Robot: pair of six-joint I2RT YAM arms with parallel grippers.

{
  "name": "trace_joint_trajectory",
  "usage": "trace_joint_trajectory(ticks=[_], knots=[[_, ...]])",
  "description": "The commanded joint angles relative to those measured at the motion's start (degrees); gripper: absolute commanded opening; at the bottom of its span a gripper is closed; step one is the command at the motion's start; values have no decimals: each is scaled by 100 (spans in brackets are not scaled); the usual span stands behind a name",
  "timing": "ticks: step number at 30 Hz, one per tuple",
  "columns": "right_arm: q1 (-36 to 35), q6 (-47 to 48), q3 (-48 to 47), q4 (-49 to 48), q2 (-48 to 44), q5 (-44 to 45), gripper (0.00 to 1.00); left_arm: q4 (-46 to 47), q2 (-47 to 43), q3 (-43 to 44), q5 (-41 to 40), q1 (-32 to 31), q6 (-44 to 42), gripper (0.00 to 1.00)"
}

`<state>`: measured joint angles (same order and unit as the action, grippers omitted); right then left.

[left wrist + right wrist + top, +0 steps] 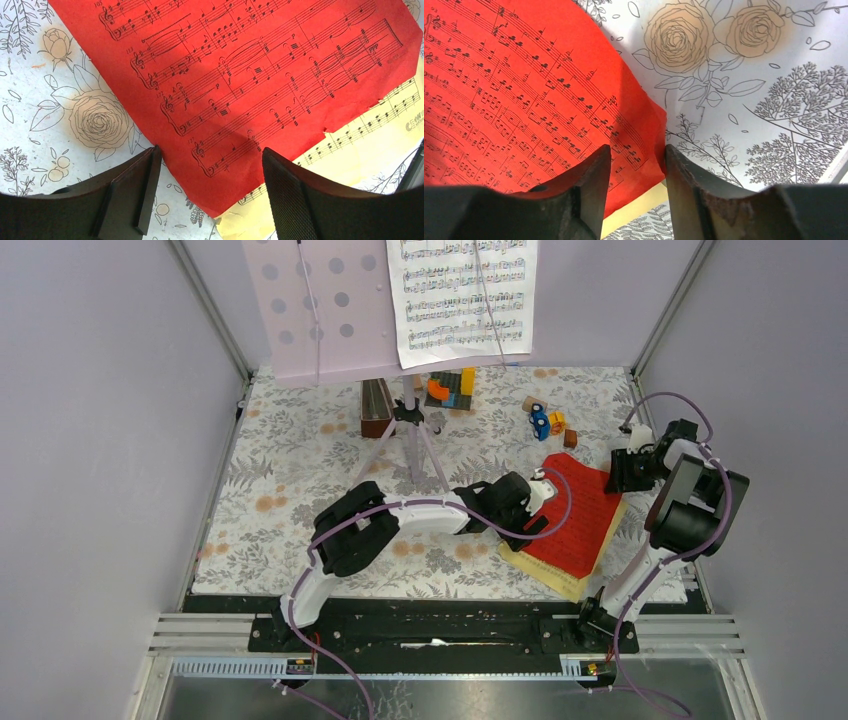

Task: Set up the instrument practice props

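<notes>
The red page (pixel 575 515) blazes, black staves and notes all over it, and the pale yellow page (pixel 558 576) under it carries the same black print. The tabletop (pixel 290 470) is white with grey leaves and peach roses. The panel (pixel 315 310) is pale pink dotted with round holes, the white page (pixel 462 295) is lined with black notes, and the tripod (pixel 412 452) is lilac with black joints.

At the back of the table (pixel 290 470) the music-stand panel (pixel 310 310) sits on its folding tripod (pixel 410 440). One sheet-music page (pixel 460 295) rests on the right half of the panel. Just behind the tripod, a little to its right, stand the toy blocks (pixel 452 388). Further right lie a cork cylinder (pixel 529 403) and a toy car (pixel 540 421), close together. At the front right, the upper page (pixel 580 515) covers most of the lower page (pixel 550 577), which shows along its near and right edges.
</notes>
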<state>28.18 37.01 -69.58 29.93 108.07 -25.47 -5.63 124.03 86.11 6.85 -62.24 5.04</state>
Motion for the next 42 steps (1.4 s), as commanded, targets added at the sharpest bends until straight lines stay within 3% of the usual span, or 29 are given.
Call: trace_joint_trajectory(ticks=[1, 10, 18, 23, 30, 37, 42], knots=[[7, -32, -242, 147, 78, -343, 46, 89, -31, -79, 20, -25, 84, 78], [5, -37, -644, 444, -46, -443, 25, -164, -131, 185, -76, -14, -47, 78], [6, 68, -1057, 904, -144, -742, 0, -669, -443, 576, 180, 155, -126, 78], [5, 533, -1288, 1389, -461, -1036, 0, -1092, -916, 861, 404, 247, -449, 80], [6, 2242, -1784, 2921, -1025, -1933, 0, -1195, -1664, 924, 421, 328, -1239, 82], [3, 4093, -2170, 4714, -1482, -2716, 0, -857, -1835, 1030, 497, 473, -1746, 83], [-60, 4959, -2122, 5480, -1834, -3037, 0, -847, -1690, 1360, 619, 590, -2122, 82]])
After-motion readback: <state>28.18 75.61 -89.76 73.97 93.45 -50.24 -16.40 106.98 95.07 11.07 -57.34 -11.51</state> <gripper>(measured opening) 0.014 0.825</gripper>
